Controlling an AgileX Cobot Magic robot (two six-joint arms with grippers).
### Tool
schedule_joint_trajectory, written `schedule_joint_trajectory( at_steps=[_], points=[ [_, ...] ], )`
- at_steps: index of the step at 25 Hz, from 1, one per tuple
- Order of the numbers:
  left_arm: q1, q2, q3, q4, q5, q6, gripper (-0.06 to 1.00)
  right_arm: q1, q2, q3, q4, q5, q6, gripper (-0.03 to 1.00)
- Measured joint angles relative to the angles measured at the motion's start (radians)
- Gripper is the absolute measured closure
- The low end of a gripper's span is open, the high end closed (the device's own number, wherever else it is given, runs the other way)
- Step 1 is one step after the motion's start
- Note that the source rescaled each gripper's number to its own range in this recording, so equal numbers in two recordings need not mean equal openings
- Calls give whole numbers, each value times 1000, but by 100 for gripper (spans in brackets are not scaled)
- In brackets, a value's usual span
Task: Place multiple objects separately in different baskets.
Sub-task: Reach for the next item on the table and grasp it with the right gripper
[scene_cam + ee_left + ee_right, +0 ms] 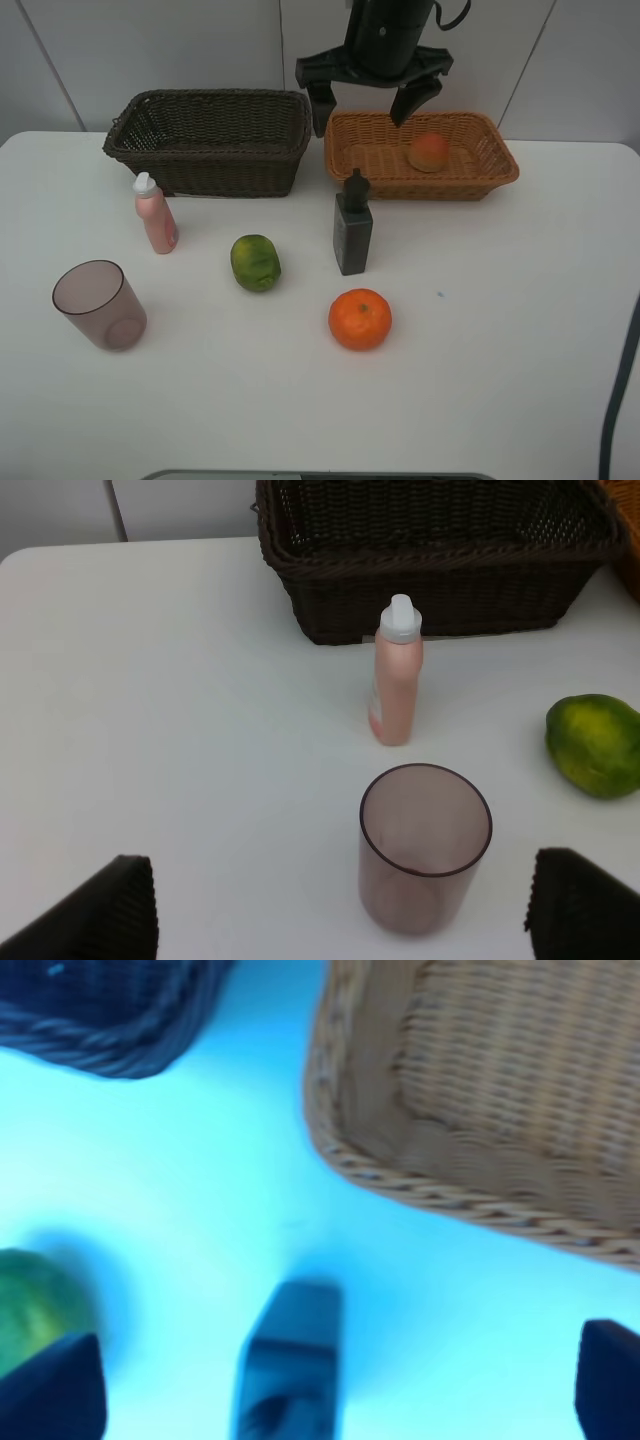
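The peach (428,152) lies in the tan basket (440,186), upper right; the right hand (361,118) hovers wide open above its left rim. The left hand (338,910) is open too, facing the cup (425,850). Likely next is the grey bottle (352,235), mid-frame on the bench (500,350): drop straight, straddle its body, close gently so it stays upright.

The left woven basket (220,172) is dark brown, the right basket (420,186) orange-tan. The peach (428,152) is red-orange, the pink bottle (157,222) white-capped, the round fruit (256,262) mottled green, the rectangular bottle (352,234) dark grey, the orange (360,319) bright orange, the cup (98,306) translucent mauve.
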Motion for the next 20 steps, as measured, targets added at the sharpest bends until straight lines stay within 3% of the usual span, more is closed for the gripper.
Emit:
schedule_joint_trajectory(
  at_steps=[10, 20],
  points=[
    [0, 0, 0, 0, 0, 0, -1, 73, 0, 6, -40, 0, 122, -3],
    [0, 0, 0, 0, 0, 0, -1, 77, 0, 165, -23, 3, 143, -3]
  ],
)
